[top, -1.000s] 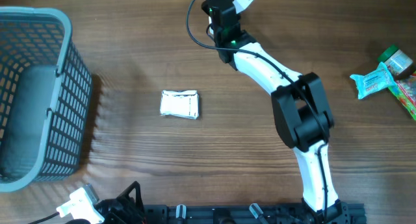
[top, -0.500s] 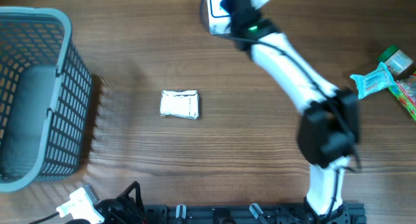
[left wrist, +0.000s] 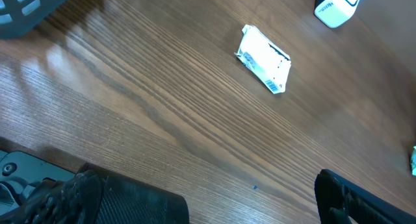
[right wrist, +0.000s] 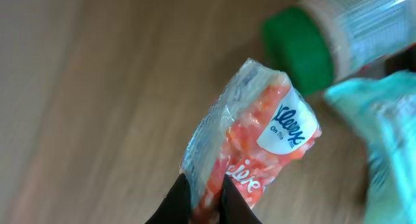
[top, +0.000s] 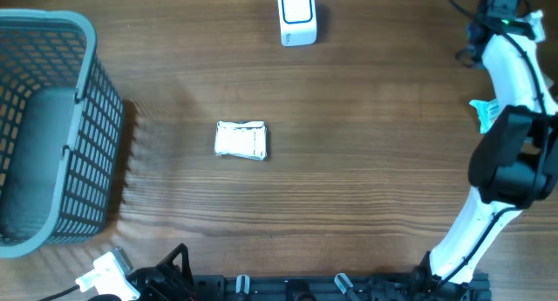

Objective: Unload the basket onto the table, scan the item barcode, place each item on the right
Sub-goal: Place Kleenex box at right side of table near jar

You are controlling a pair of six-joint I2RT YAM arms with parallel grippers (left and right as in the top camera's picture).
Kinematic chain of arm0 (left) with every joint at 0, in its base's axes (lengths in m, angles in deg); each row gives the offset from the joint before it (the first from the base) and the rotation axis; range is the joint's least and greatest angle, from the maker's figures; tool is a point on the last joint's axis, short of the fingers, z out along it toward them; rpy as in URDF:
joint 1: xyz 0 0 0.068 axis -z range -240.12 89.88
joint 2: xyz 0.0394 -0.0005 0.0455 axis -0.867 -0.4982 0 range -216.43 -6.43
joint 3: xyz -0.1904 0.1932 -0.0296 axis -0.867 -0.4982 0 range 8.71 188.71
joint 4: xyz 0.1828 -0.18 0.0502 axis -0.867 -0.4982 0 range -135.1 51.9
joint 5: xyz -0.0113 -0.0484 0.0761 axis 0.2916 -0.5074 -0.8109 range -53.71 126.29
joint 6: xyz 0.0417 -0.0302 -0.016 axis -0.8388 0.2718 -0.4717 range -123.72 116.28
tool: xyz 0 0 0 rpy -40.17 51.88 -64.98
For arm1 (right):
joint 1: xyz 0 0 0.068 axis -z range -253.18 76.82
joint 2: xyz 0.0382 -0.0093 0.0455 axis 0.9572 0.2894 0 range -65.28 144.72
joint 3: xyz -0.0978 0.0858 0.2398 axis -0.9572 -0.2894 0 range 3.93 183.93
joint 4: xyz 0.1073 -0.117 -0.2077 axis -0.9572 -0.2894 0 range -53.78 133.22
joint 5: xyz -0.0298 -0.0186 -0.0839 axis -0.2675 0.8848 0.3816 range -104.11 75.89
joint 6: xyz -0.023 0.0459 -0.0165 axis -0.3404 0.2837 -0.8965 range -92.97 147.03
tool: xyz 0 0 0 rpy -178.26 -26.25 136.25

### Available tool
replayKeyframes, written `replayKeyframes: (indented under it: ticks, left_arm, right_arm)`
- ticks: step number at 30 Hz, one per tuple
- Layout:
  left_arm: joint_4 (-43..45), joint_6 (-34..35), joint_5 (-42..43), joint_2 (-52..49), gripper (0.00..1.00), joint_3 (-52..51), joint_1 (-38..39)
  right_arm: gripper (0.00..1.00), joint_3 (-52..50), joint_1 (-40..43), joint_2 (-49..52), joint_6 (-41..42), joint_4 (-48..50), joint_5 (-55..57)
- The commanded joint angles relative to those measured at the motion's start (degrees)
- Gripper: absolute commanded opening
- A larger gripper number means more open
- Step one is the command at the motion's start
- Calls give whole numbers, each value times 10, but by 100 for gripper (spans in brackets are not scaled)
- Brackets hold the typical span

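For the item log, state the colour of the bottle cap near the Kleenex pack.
Green. The bottle cap shows best in the right wrist view.

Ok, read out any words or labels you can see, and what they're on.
"Kleenex", with "On" beneath it: on the tissue pack.
Print on the white packet: too small to read.
Label on the green-capped bottle: too blurred to read.

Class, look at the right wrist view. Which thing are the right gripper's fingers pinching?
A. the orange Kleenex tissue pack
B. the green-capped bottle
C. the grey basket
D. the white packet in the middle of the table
A: the right gripper is closed on the lower edge of the Kleenex tissue pack, while the green-capped bottle lies beyond it, ungripped.
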Motion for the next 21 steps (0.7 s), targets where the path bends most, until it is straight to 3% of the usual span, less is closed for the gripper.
replayKeyframes:
  ticks: [1,2,3,10,12,15,18,20,21]
  left_arm:
    - [-5,3,5,2,100,-2,3]
    - [-5,3,5,2,100,-2,3]
    - [-5,3,5,2,100,-2,3]
    - [-5,4,5,2,100,-2,3]
    - [-5,3,5,2,100,-2,3]
    - [-5,3,5,2,100,-2,3]
    - [-5,3,5,2,100,-2,3]
    - [-5,3,5,2,100,-2,3]
    - [-5,4,5,2,100,-2,3]
  right_arm:
    - [57,-6,49,28,-61,15,-12]
    - [86,-5,57,28,-90,31,-27]
    - [100,0,64,24,-136,50,-60]
    - [100,40,33,-149,-158,65,-205]
    - [100,40,-17,-204,-156,-16,-258]
    - [100,36,-104,-206,-159,-130,-362]
    - [100,-9,-231,-189,-292,-189,-470]
    - [100,-60,-355,-165,-508,-190,-481]
    - [100,-76,-390,-159,-555,-189,-456]
